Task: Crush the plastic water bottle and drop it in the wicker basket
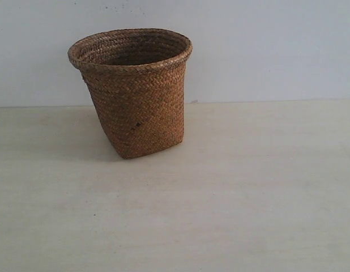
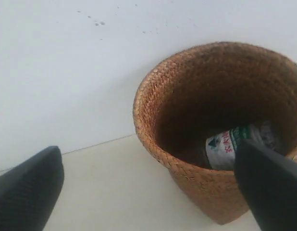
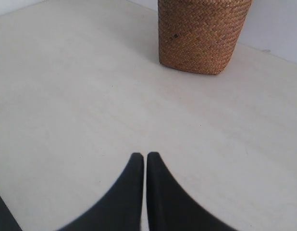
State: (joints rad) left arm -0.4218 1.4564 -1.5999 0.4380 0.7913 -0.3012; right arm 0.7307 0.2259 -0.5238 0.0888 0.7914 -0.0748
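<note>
The wicker basket (image 1: 135,90) stands upright on the pale table at the back left, a small dark mark on its side. In the left wrist view I look down into the wicker basket (image 2: 187,96) and see the plastic water bottle (image 2: 230,147) lying at the bottom, white and green label with green characters facing up. My left gripper (image 2: 148,187) hangs open above and beside the rim, nothing between its fingers (image 2: 28,187). My right gripper (image 3: 144,156) is shut and empty over bare table, well short of the wicker basket (image 3: 201,33). Neither gripper shows in the exterior view.
A pale wall (image 1: 265,45) rises right behind the basket. The light tabletop (image 1: 231,198) stretches in front and to the right of the basket.
</note>
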